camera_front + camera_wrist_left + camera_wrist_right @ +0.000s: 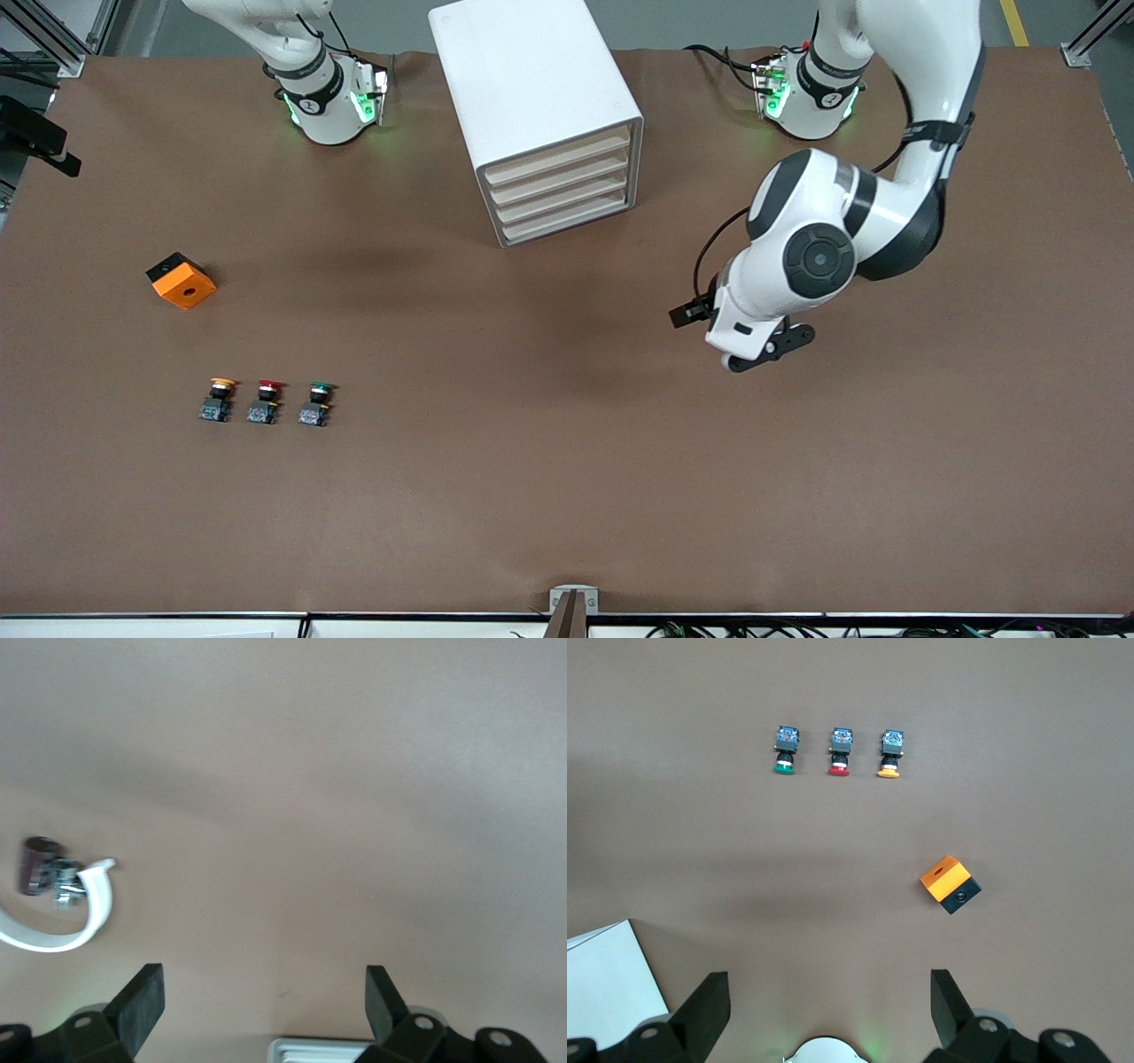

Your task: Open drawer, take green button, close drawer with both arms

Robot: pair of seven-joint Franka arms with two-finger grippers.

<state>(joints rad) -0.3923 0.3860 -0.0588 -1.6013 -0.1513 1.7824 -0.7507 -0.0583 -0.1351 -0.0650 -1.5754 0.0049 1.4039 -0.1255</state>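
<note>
Three small push buttons in a row on the brown paper-like table cover [567,496], toward the right arm's end and nearer the front-camera edge than the middle: green-capped button with black and blue block body [317,403], red-capped button [266,402] beside it, yellow-capped button [217,400] at the row's outer end, all lying apart from one another. One orange cube-shaped box with a black side and a round hole in its top [182,281], farther from the front camera than the row, tilted corner-on. One white boxy drawer cabinet [536,115] with four pale, flat drawer fronts, all pushed in, standing near the edge where the arms' bases sit, midway between them. Two glossy white jointed arms with black bands; green lights at both bases. Small print on the base bands, too small to read.

Left gripper [749,341] of black plastic, up over bare table cover toward the left arm's end, fingers [142,1001] spread wide with nothing between them. Right gripper [828,1010] likewise spread wide and empty, high near its base, looking down on the buttons and the orange box
</note>
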